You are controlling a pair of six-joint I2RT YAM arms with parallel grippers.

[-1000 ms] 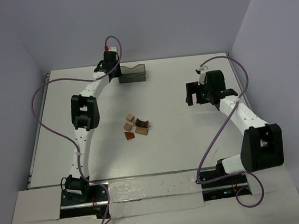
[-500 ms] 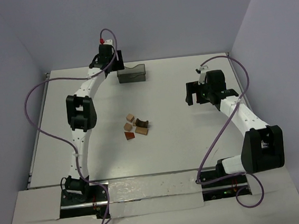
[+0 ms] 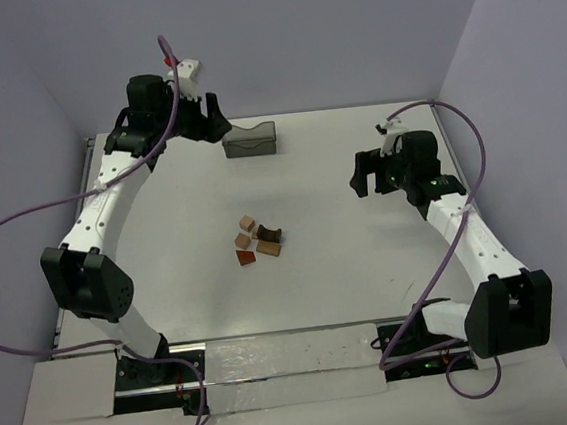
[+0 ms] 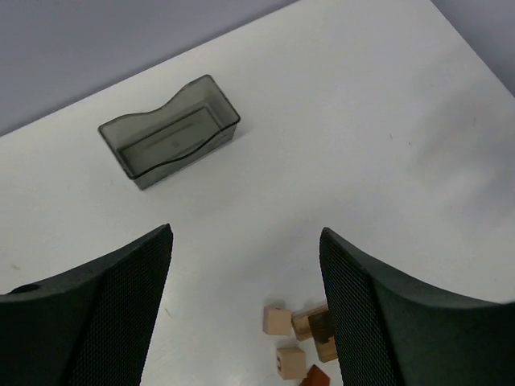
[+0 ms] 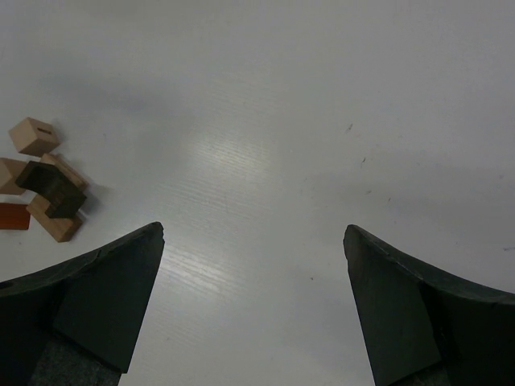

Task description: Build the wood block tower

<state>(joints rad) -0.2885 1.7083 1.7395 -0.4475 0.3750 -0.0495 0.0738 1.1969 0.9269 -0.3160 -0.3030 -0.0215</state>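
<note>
The wood blocks lie loose in a small cluster mid-table: a tan cube (image 3: 248,222), a second tan cube (image 3: 242,241), a reddish-brown wedge (image 3: 247,257), a dark brown arch (image 3: 270,236) and a tan bar (image 3: 268,248). My left gripper (image 3: 212,122) is open and empty, raised at the far left beside the bin. Its wrist view shows the gripper (image 4: 245,233) with the cubes (image 4: 277,319) and arch (image 4: 320,326) far below. My right gripper (image 3: 368,174) is open and empty, right of the cluster. Its wrist view shows the gripper (image 5: 253,229) with the arch (image 5: 52,189) and a cube (image 5: 34,135) at the left.
A dark translucent rectangular bin (image 3: 250,138) stands at the back of the table, also in the left wrist view (image 4: 170,131), and looks empty. Purple cables loop beside both arms. Walls close in the table at the left, back and right.
My left arm has swung up and out to the left, lifting its gripper away from the bin. My right arm has shifted only slightly. The blocks have not moved.
</note>
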